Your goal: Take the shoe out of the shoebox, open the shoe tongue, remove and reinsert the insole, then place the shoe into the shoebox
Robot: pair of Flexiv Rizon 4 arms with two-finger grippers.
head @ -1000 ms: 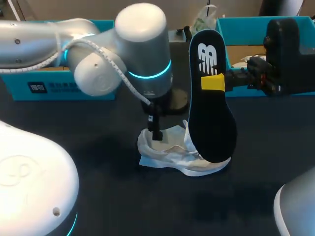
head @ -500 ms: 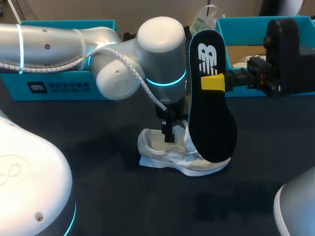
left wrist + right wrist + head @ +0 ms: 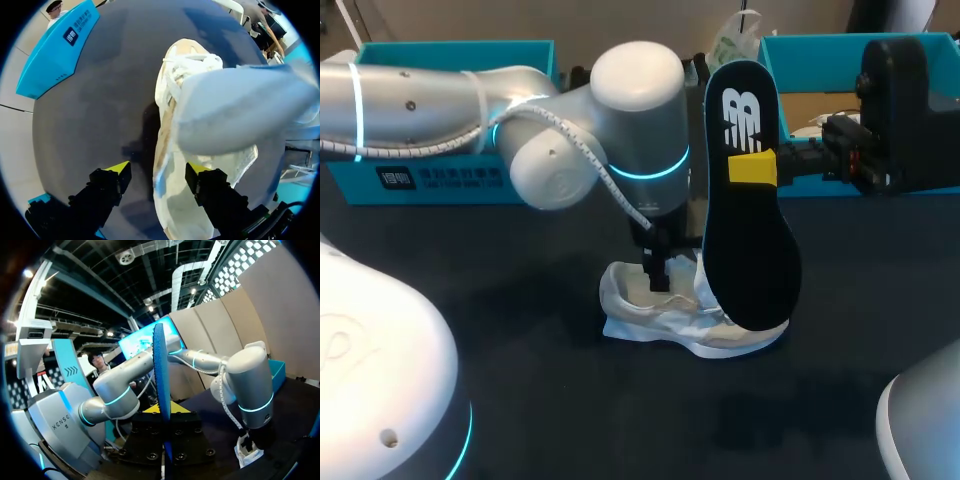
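Right fingers (image 3: 752,167) clamp the insole (image 3: 750,250) upright; left fingers (image 3: 117,169) spread, released, over the shoe (image 3: 660,315)

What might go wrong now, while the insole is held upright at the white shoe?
The left gripper is open around the edge of the shoe, not clamping it, so it may slide when pushed.
The right gripper holds the insole nearly upright, far from its lower end; that end may bend or catch on the collar instead of sliding in.

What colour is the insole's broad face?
The insole is black with a white logo near one end; the head view shows it best.
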